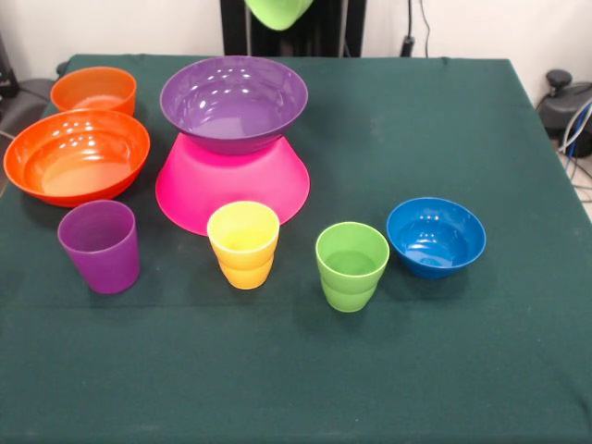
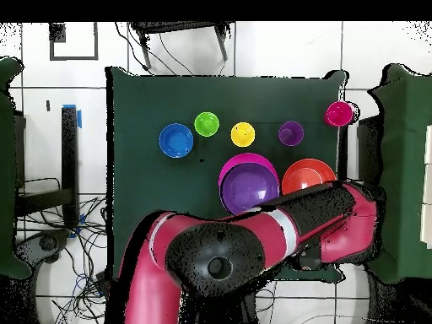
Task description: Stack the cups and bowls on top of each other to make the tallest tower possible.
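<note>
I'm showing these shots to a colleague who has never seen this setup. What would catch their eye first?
Probably the purple bowl sitting upright on the upturned pink bowl at the table's middle. Next, the row of purple cup, yellow cup, green cup and blue bowl in front. A lime green bowl hangs at the front view's top edge.

The worktop (image 1: pixel 481 370) wears a dark green cloth, matt and faintly napped. The purple bowl (image 1: pixel 233 102) is glossy plastic with bright glints on its inner wall; the pink bowl (image 1: pixel 231 185) beneath it looks smooth and duller. The large orange bowl (image 1: pixel 76 155) and blue bowl (image 1: pixel 436 236) shine like wet plastic. The purple cup (image 1: pixel 99 245), yellow cup (image 1: pixel 243 244) and green cup (image 1: pixel 351 265) look satin, slightly translucent plastic.
</note>
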Controlling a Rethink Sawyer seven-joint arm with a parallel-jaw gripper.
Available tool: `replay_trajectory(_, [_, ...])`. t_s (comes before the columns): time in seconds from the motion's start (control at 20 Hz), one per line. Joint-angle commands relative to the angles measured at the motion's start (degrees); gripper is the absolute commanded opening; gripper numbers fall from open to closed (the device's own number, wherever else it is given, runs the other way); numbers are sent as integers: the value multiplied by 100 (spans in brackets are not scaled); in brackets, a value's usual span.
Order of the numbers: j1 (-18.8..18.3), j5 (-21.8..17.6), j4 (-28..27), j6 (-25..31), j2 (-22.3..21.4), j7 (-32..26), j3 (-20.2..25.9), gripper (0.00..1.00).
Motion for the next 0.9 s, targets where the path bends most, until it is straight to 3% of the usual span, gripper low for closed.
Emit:
replay_trajectory(0.05, [143,374,-408,-326,503,2307,178,0])
replay_trajectory(0.45, [-69,565,-623,-816,857,2252,-231,0])
replay_trajectory(0.9, [-408,738,-1029,-772,1087,2203,-457,0])
